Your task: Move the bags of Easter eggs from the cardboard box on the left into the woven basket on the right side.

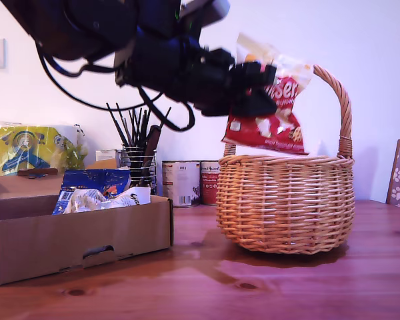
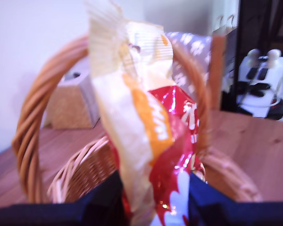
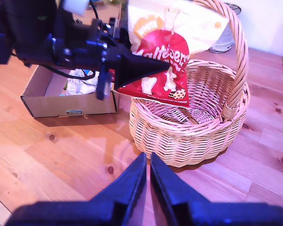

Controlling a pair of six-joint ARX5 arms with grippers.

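First wrist view blurred: red bag (image 2: 172, 155) lettering unreadable, lower end cut by frame edge. Exterior view: arm upper part cut off at top, motion-blurred; jaws of my first gripper (image 1: 253, 90) hide middle of bag. Cardboard box (image 1: 80, 240) wall hides lower parts of blue bag (image 1: 93, 180) and clear bag (image 1: 107, 199).

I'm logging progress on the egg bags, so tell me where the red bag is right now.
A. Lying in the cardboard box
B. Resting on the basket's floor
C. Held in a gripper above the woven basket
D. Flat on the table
C: my first gripper is shut on the red bag, which hangs over the woven basket; the second wrist view shows the bag above the basket's opening, not yet inside.
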